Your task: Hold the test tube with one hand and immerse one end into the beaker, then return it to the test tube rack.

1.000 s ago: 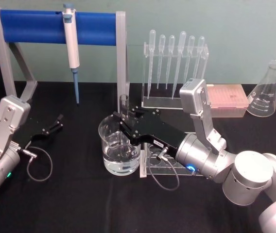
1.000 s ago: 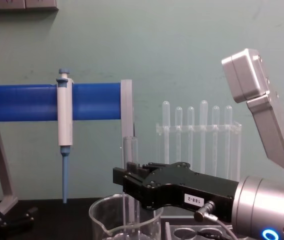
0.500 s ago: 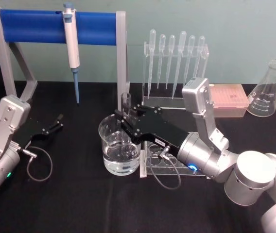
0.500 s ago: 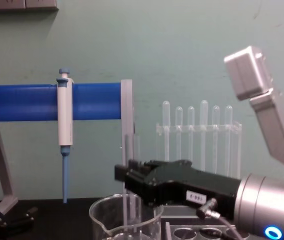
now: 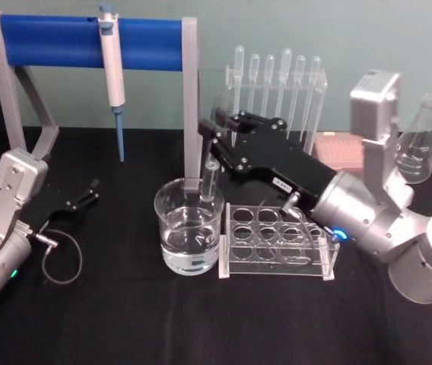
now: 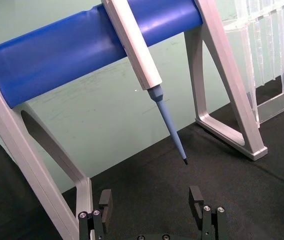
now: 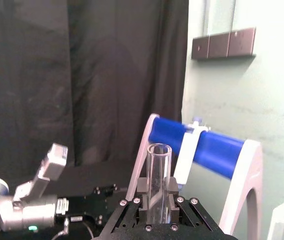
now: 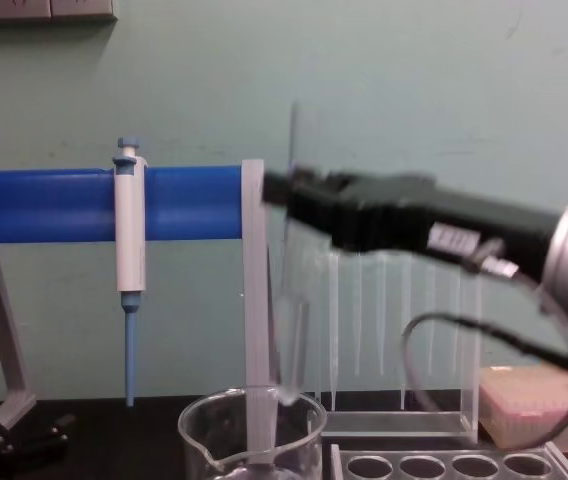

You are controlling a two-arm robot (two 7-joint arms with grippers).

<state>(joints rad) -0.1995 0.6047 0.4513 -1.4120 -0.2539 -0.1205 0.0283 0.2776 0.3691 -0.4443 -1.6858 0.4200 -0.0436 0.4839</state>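
My right gripper (image 5: 214,144) is shut on the test tube (image 5: 211,176), a clear glass tube held upright above the beaker (image 5: 178,243). The beaker is wide, has water in it and stands at the table's middle. From the side, the test tube (image 8: 289,330) hangs below the right gripper (image 8: 286,190), and its rounded end is about level with the beaker (image 8: 214,425) rim. In the right wrist view the tube's open rim (image 7: 158,165) stands up between the fingers. My left gripper (image 5: 85,195) rests open on the table at the left.
A clear tube rack (image 5: 277,242) stands just right of the beaker. Behind are a blue-bar stand (image 5: 87,42) holding a pipettor (image 5: 112,68), a pipette rack (image 5: 277,91), a pink box (image 5: 345,152) and a conical flask (image 5: 421,141).
My right gripper has risen with the test tube and drawn back a little. The tube's lower end has come up out of the water to about rim height. The left arm has not moved.
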